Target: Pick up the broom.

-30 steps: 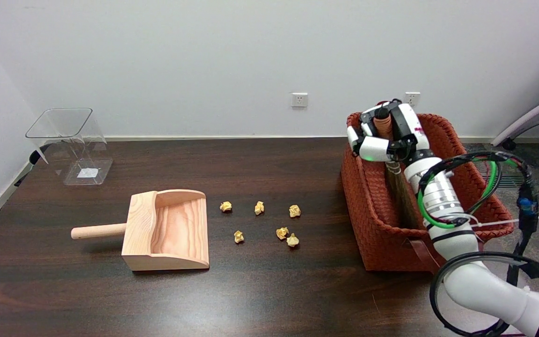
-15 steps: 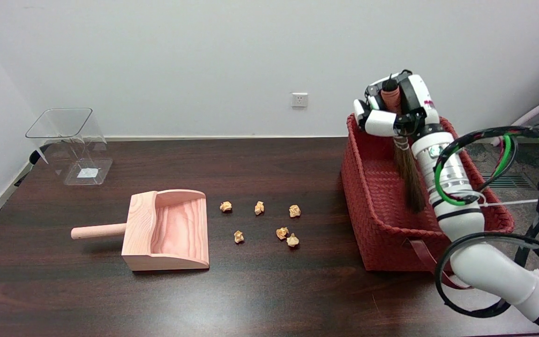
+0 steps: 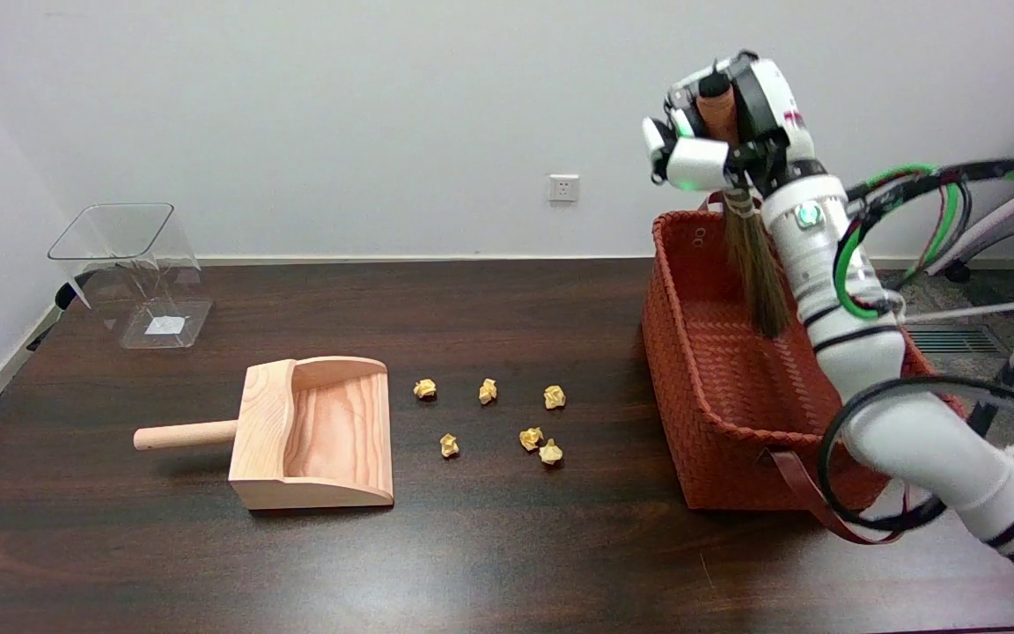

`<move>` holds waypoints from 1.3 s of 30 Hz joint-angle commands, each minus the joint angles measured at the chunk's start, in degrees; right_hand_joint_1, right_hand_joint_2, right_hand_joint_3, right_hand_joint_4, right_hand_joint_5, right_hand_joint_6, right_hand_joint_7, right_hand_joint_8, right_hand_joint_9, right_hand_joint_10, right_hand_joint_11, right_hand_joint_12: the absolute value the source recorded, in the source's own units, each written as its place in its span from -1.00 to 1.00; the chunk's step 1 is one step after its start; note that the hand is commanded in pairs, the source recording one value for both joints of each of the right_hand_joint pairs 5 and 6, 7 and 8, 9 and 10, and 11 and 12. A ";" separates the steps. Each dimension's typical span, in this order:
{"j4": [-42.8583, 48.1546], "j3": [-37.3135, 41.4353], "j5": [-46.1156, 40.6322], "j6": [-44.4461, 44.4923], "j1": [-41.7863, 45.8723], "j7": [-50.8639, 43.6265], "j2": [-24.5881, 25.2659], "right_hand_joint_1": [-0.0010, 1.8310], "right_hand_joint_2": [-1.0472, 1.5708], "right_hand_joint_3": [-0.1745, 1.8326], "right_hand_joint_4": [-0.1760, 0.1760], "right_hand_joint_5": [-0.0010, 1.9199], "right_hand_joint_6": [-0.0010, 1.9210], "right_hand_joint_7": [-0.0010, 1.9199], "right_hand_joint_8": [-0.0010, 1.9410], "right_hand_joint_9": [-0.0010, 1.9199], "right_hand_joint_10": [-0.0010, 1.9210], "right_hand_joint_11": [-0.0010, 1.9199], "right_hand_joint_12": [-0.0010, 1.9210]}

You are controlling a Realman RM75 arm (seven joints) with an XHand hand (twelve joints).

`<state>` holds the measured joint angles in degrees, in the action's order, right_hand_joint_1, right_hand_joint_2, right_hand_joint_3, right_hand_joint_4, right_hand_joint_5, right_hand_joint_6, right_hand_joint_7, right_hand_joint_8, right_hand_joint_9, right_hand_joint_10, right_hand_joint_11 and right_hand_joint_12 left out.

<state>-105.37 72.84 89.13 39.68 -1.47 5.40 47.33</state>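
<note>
Broom [image 3: 753,264] is pretty much picked up, right hand [image 3: 718,123] wrapped tight around its handle, bristles hanging just above the basket [image 3: 692,370].

Small broom [image 3: 752,264], brown bristles hanging down, reddish handle upright, above the woven basket [image 3: 718,414].

Basket [image 3: 718,387] at the desk's [image 3: 507,546] right edge. Right hand [image 3: 718,123] above basket's rear-left corner, holding broom [image 3: 749,255] upright, bristle tips hanging inside over the basket floor. Paper scraps [image 3: 489,418] mid-desk, left of basket. Dustpan [image 3: 313,431] just left of scraps, handle toward left edge. Bin [image 3: 133,273] at rear-left corner.
</note>
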 commanded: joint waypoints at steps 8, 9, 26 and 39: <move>-1.74 -11.80 -12.93 -5.82 -19.49 -6.74 2.91 0.56 0.41 0.15 0.00 1.00 1.00 1.00 0.98 1.00 1.00 1.00 1.00; -1.73 -12.08 -12.93 -6.06 -19.77 -6.74 3.31 0.56 0.41 0.15 0.00 1.00 1.00 1.00 0.98 1.00 1.00 1.00 1.00; -1.36 -19.11 -12.93 -6.90 -21.57 -11.49 10.19 0.54 0.43 0.13 0.00 1.00 1.00 1.00 0.98 1.00 1.00 1.00 1.00; 2.71 -22.47 -13.85 -5.63 -15.17 -14.52 18.52 0.53 0.45 0.11 0.00 1.00 1.00 1.00 0.98 1.00 1.00 1.00 1.00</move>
<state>-106.61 54.96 76.59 33.10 -21.48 -5.63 56.97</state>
